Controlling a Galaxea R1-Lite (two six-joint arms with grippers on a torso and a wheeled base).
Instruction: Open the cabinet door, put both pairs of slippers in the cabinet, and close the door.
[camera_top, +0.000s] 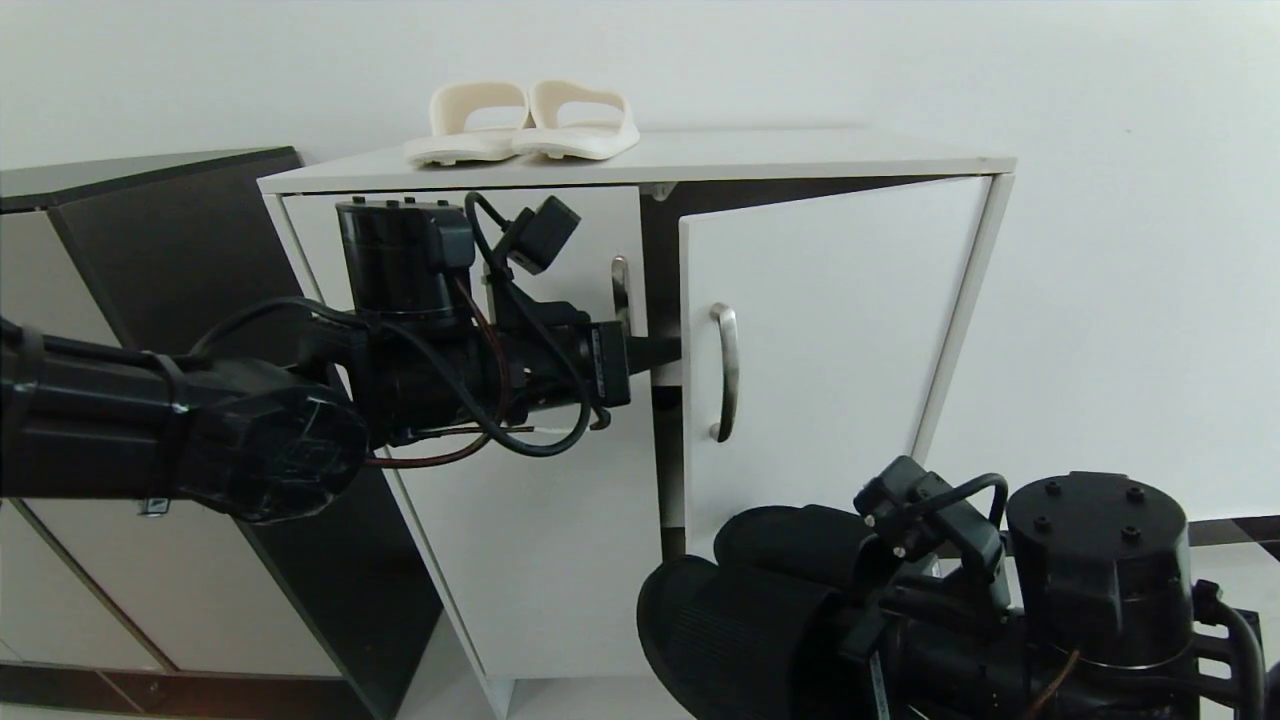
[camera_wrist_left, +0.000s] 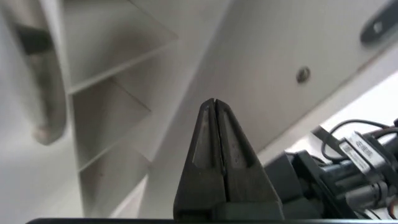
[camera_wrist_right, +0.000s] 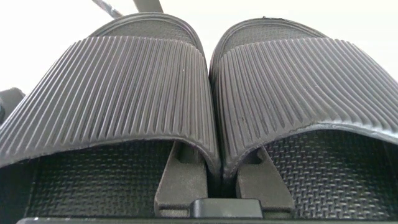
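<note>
A cream pair of slippers (camera_top: 522, 124) lies on top of the white cabinet (camera_top: 800, 150). The cabinet's right door (camera_top: 840, 330) stands ajar, its metal handle (camera_top: 727, 372) facing me. My left gripper (camera_top: 664, 352) is shut, its tip pushed into the gap behind that door's free edge. In the left wrist view the closed fingers (camera_wrist_left: 214, 143) point at the right door's inner face. Low at the right, my right gripper (camera_wrist_right: 217, 180) is shut on a black ribbed pair of slippers (camera_top: 760, 600), pinching their inner sides together (camera_wrist_right: 211, 112).
The left door (camera_top: 540, 520) is closed, with its handle (camera_top: 620, 290) just beside my left wrist. A dark cabinet (camera_top: 170, 230) stands against the white one on the left. Bare wall and a strip of floor (camera_top: 1235, 560) lie to the right.
</note>
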